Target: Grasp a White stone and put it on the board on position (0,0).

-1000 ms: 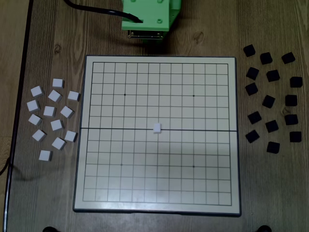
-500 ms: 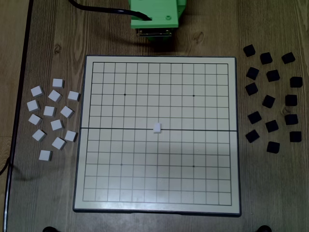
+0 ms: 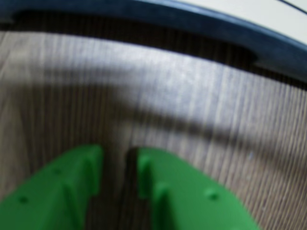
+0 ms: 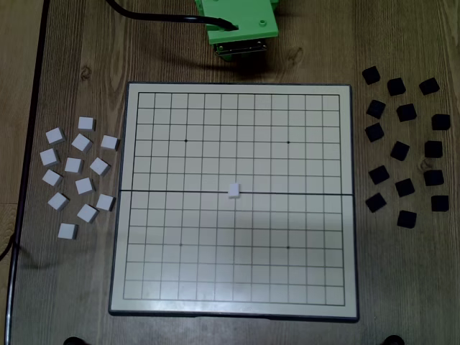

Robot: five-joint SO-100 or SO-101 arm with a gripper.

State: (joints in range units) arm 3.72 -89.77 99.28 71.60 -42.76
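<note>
One White stone [image 4: 234,190] lies on the board [image 4: 144,287], on the bold fold line at the central crossing, position (0,0). Nothing touches it. In the fixed view only the arm's green body [image 4: 241,25] shows, above the board's top edge, and it hides the fingers. In the wrist view my gripper [image 3: 117,158] is down at bare wood with a narrow gap between its green fingers [image 3: 72,182] and nothing in them. The board's dark rim [image 3: 216,28] runs across the top of that view.
Several spare white stones [image 4: 79,169] lie loose on the wood left of the board. Several black blocks [image 4: 406,147] are scattered on its right. A black cable [image 4: 144,14] runs from the arm toward the top left.
The arm's green body has shifted right in the fixed view. The stone on the board has not moved.
</note>
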